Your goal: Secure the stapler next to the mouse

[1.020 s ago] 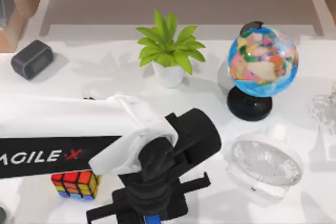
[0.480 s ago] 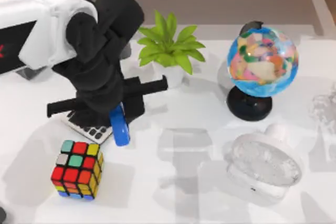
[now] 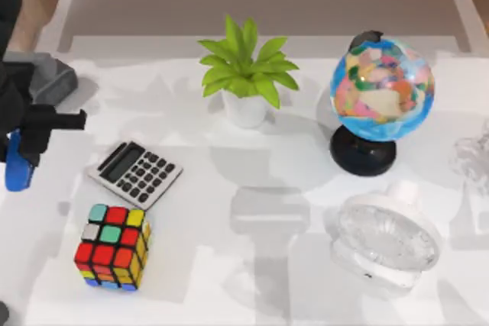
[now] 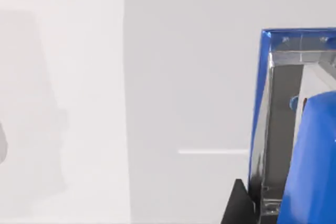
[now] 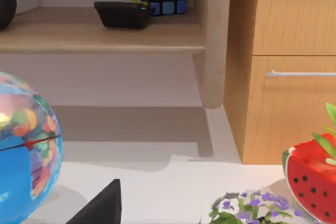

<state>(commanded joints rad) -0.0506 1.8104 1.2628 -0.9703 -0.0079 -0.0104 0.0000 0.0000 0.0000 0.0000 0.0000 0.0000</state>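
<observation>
White desk, seen from above, with the objects scattered about. Globe on a black stand at the right rear; clear round fan in front of it, near the right edge. Potted plant at the centre rear. Left gripper at the far left edge of the desk, its fingers clenched on the stapler, a blue bar that hangs from them with its lower end pointing toward the front; in the left wrist view the stapler shows a blue shell and a metal inner rail above the bare desk surface. Calculator lies flat, left of centre, just behind the puzzle cube. The right gripper's dark finger shows in the right wrist view beside the globe; whether it is released or clenched cannot be told.
</observation>
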